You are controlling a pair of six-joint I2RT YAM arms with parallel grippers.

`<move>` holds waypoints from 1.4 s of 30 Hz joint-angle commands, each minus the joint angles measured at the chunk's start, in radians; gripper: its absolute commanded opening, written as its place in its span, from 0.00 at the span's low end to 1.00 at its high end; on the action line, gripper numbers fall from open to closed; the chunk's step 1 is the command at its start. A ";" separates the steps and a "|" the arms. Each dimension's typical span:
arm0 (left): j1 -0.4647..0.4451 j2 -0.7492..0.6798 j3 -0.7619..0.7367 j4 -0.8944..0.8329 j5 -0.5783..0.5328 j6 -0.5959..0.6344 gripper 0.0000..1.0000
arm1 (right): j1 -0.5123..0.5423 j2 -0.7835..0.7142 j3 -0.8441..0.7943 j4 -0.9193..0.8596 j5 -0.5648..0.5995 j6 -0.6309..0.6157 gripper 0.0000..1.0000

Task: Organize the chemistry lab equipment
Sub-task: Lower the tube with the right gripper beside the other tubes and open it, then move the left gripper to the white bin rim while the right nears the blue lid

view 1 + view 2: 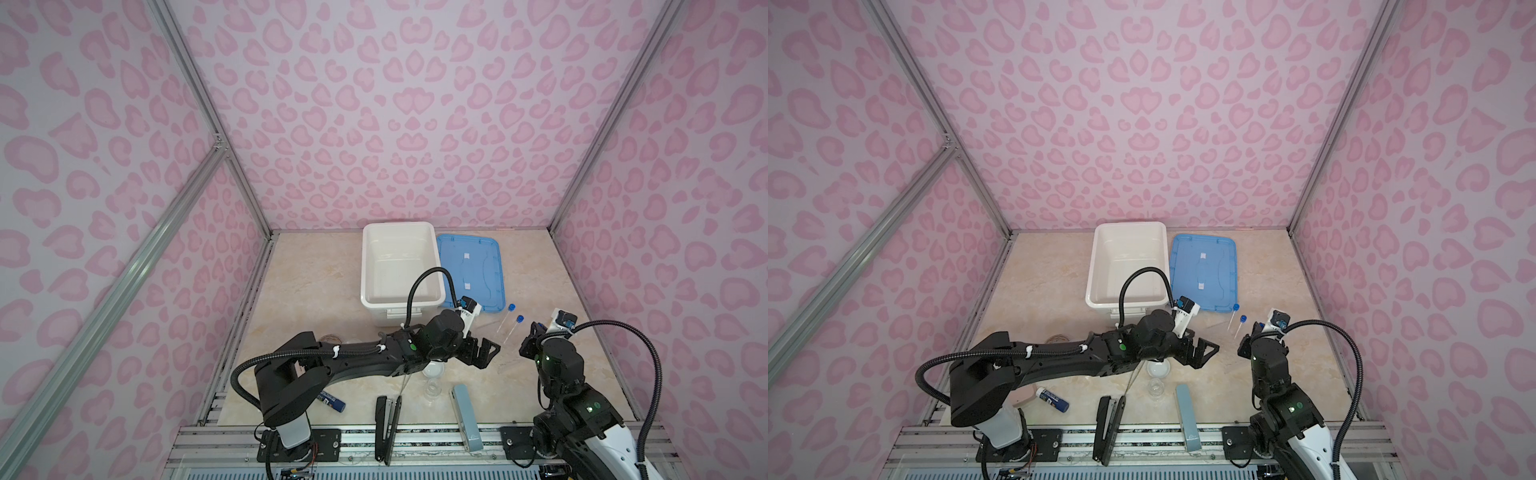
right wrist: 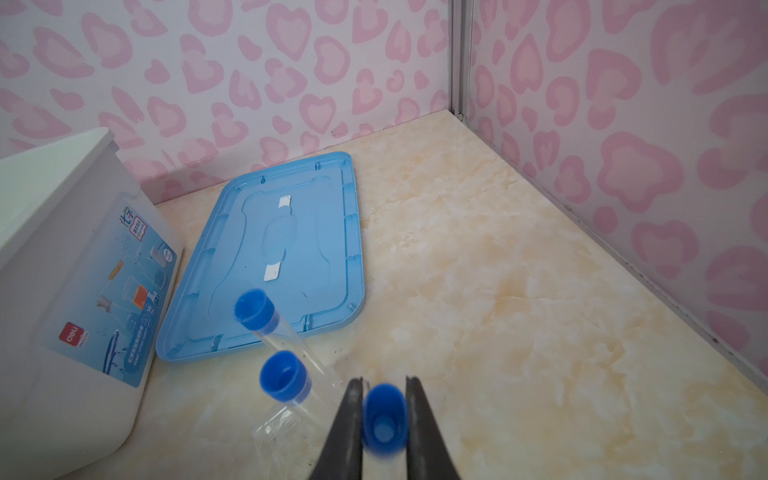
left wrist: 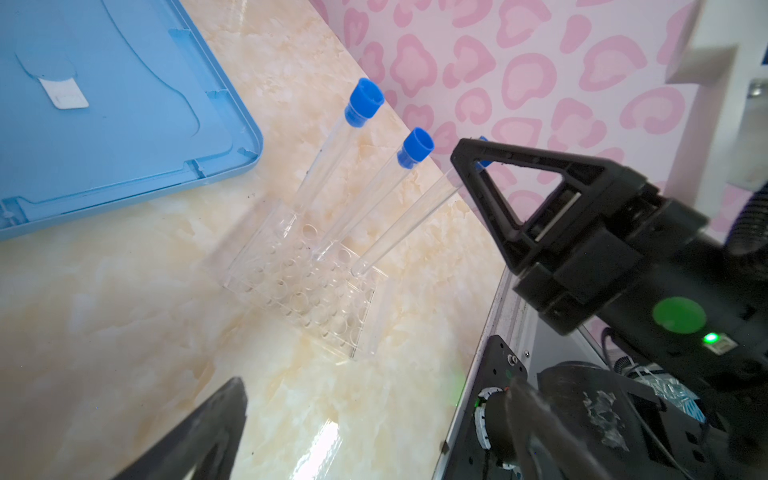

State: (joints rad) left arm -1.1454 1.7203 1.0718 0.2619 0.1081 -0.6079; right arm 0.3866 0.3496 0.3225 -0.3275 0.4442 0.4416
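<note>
In both top views a white rectangular plastic bin is shown open, and nothing can be made out inside it. A flat light-blue plastic lid is laid just beside the bin's right wall. Two long clear blue-capped tubes are seen off the bin's front right corner. The left gripper is held in front of the bin with its jaws wide apart and empty. The right gripper is placed beyond the tubes, further to the bin's right. In front of the bin, towards the robot, a small round white dish and a little clear beaker are seen loose on the table. A black stapler, a pale-blue stapler and a blue glue stick lie nearby.

In the left wrist view a clear perforated plastic rack is shown with three tubes leaning out of it. How deep the tubes are seated cannot be told.

In the right wrist view the right gripper is seen clamped on the blue cap of the third tube, to the right of the bin's labelled wall.

The racking of the tubes is judged nearly done. The dish, the beaker and the loaded rack are judged to remain for the bin, and then the lid.
</note>
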 commanded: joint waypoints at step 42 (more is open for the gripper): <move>0.572 -0.292 0.469 -0.964 -0.218 0.144 0.97 | 0.124 0.437 0.572 -0.006 -0.268 -0.222 0.98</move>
State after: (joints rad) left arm -0.6445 1.3800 1.4937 -0.5419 -0.1463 -0.4526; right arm 0.5106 0.7361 0.8845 -0.4080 0.3294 0.3183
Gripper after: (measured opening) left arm 0.994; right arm 0.982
